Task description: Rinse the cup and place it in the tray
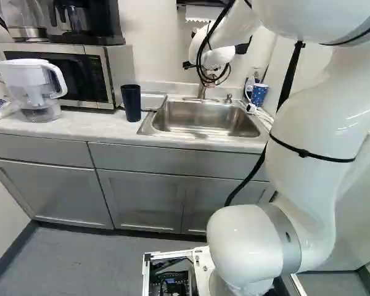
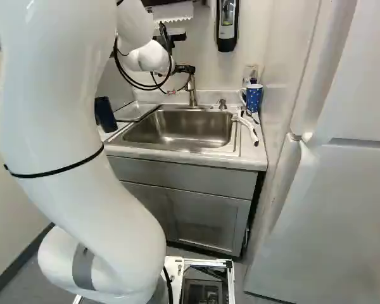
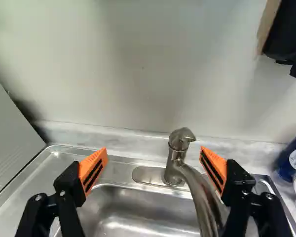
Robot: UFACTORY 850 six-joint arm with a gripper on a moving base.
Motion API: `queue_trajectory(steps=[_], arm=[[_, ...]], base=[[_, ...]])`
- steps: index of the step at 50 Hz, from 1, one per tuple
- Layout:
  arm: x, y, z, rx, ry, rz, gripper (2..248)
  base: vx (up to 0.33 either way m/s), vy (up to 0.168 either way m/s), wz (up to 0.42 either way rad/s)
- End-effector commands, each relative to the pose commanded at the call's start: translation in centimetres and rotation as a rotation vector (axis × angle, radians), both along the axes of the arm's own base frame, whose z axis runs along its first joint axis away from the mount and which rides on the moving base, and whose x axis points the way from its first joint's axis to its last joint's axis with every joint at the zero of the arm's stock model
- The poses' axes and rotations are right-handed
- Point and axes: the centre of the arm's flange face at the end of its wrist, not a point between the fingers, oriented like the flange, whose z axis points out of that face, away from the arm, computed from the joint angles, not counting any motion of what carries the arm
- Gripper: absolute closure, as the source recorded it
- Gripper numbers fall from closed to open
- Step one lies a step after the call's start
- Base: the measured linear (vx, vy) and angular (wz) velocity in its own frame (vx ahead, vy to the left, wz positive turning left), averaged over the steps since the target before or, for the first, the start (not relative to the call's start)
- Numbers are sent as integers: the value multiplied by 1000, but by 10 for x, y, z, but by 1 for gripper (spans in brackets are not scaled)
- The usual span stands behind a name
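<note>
Left base view, and the arm [image 1: 308,117] reaches out towards the faucet [image 1: 201,92] behind the sink [image 1: 203,118]; the dark cup [image 1: 131,103], probably the one to be rinsed, stands upright on the table [image 1: 49,128], between the microwave [image 1: 105,74] and the sink, with the metal tray [image 1: 153,100] just beside it; the cup is out of the pincer's hold, so a low sweep of the forearm on that side could knock it over or into the basin; over to the right base view, and there's the cup by the near end of the tray, half crowded by the arm's white bulk; a spotted mug [image 2: 253,98] and a white-handled brush [image 2: 249,128] sit on the far side of the sink, and here's a trap, for taking the mug as the target would spoil the job; now the wrist view, and the pincer [image 3: 154,152] is wide open with nothing gripped, its orange pads either side of the faucet's lever [image 3: 181,138]; working the tap looks like the step in hand; the lever sits well off centre, nearer one finger, so closing from here could shove it sideways or miss it altogether; that same finger is right by the curved spout [image 3: 202,197], contact I can't tell, and driving lower might jam against the metal or wrench it round.
</note>
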Motion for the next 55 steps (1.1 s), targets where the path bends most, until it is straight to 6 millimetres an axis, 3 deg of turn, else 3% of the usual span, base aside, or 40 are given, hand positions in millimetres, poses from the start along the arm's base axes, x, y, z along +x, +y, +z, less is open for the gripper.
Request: queue_trajectory(steps=[29, 55], arm=[[50, 7, -2, 0, -33, 12, 3], [49, 9, -5, 0, 7, 15, 3]], base=[[0, 0, 0], [0, 0, 0]])
